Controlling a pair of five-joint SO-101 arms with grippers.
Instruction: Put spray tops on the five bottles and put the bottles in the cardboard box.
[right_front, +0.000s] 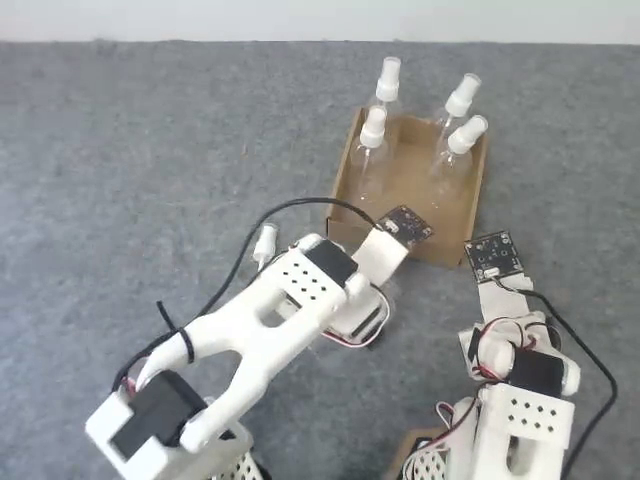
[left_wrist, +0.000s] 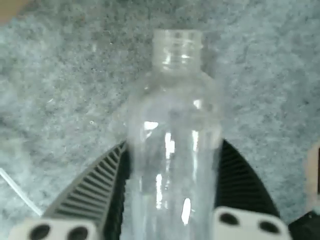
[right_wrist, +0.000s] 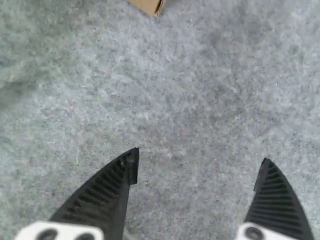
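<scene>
My left gripper (left_wrist: 172, 147) is opening around a clear bottle (left_wrist: 172, 150) whose threaded neck is bare, just above the grey carpet. From above, this arm reaches to the near edge of the cardboard box (right_front: 345, 180), and the left gripper (right_front: 378, 300) sits under its wrist. Several bottles with white spray tops (right_front: 372, 135) stand in the box. A loose spray top (right_front: 265, 243) lies on the carpet left of the arm. My right gripper (right_wrist: 200, 162) hangs open over bare carpet, with nothing between its fingers.
The right arm (right_front: 515, 390) stands at the near right, its wrist close to the box's near right corner (right_wrist: 147, 6). Grey carpet (right_front: 120, 180) covers the whole table, with wide free room on the left. A black cable (right_front: 235, 265) loops over the left arm.
</scene>
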